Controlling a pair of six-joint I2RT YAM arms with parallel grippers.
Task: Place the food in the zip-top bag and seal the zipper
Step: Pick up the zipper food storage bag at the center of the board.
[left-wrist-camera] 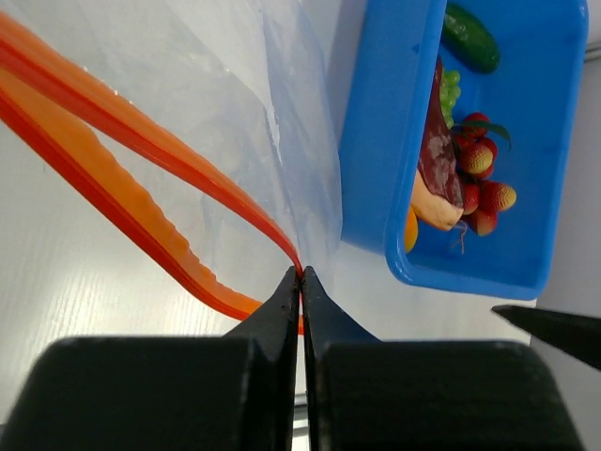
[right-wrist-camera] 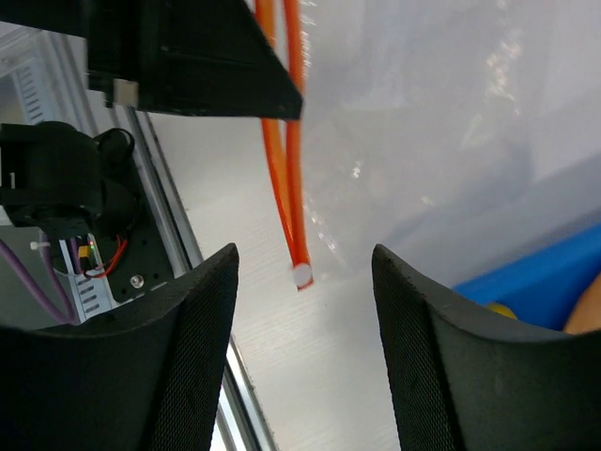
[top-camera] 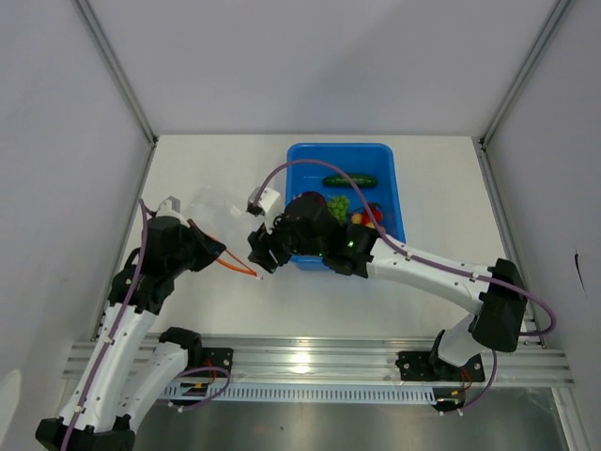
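A: Left gripper [left-wrist-camera: 300,282]?
B: Pinched together on the zipper [left-wrist-camera: 122,127] of the bag [left-wrist-camera: 216,66], upper left of its wrist view
A: Right gripper [right-wrist-camera: 302,256]?
B: Apart, straddling the zipper's end, not touching. Food [left-wrist-camera: 470,174] lying in the blue bin [left-wrist-camera: 376,141], upper right

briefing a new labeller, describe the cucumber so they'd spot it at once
Find the blue bin on the white table. At its far end lies the cucumber, apart from the other toy foods heaped at the near end. It alone is long, dark green and smooth.
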